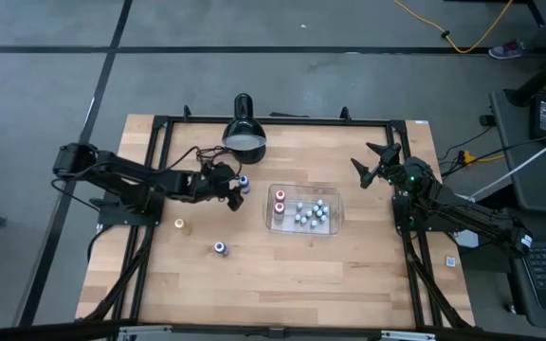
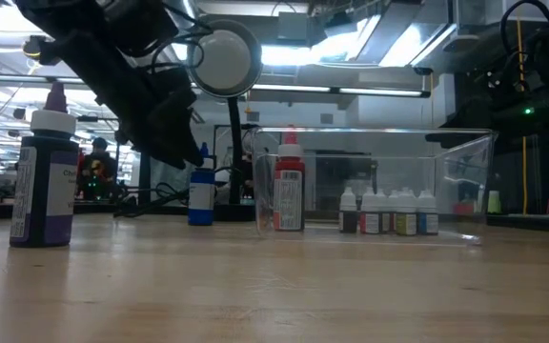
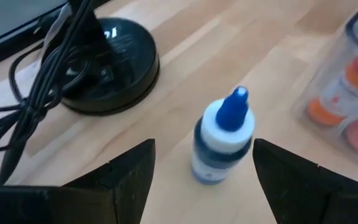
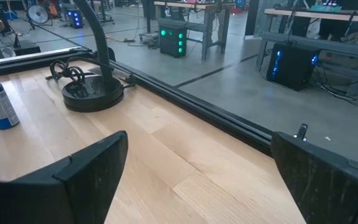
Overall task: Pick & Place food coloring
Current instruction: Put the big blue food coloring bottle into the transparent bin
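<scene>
Currently left tool (image 3: pixel 201 171) hovering released, straddling small blue-tipped blue plastic bottle (image 3: pixel 222 140) on counter (image 1: pixel 349 275). Centring fingers on bottle body before clenching advised. Right tool (image 1: pixel 375 161) waiting released.

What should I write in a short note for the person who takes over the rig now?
Left gripper: open, around the blue-top bottle beside the lamp, not yet closed on it.
Right gripper: open, empty, waiting near the table's right back corner.
Done: two red-top bottles and a cluster of small bottles stand in the tray.
Left: the blue-top bottle, a yellow one and a dark one still stand on the table.
</scene>
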You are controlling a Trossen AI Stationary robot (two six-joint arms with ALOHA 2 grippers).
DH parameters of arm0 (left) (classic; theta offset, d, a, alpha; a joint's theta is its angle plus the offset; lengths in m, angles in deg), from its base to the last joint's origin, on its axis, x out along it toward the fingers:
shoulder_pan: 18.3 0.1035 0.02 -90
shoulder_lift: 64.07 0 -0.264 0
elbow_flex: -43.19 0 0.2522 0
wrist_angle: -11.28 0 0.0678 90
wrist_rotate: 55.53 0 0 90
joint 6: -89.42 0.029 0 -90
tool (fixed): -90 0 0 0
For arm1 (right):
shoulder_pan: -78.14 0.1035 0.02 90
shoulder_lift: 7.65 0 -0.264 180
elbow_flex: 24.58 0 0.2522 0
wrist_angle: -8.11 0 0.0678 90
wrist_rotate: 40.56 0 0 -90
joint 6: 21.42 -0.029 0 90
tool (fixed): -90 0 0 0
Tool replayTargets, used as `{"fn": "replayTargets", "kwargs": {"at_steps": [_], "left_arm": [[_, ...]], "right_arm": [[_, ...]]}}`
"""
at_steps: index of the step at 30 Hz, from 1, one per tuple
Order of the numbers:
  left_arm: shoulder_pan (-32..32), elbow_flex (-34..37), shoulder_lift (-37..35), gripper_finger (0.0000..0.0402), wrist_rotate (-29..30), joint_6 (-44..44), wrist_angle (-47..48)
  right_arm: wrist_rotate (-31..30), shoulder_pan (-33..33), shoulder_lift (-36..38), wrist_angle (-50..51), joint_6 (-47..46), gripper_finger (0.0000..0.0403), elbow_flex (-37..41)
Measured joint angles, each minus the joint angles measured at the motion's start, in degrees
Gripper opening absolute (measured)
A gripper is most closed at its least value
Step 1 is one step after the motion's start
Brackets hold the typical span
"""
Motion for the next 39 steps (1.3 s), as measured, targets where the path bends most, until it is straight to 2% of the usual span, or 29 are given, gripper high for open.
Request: {"fn": "replayTargets", "kwargs": {"at_steps": [7,19,30,39], "left_arm": [[0.6,-1.4,2.2,0.0263,0.1,2.5,-3.1],[1.2,-1.4,3.4,0.0257,-1.0,1.6,-3.4],[1.2,-1.4,3.5,0.0183,-0.8,1.0,-3.3],[0.8,-1.4,3.4,0.0103,-2.0,1.0,-3.5]], "right_arm": [[0.0,0.0,0.0,0.0,0.0,0.0394,0.0],[0.0,0.0,0.0,0.0,-0.1,0.0394,0.0],[0.0,0.0,0.0,0.0,0.0,0.0394,0.0],[0.0,0.0,0.0,0.0,0.0,0.0394,0.0]]}}
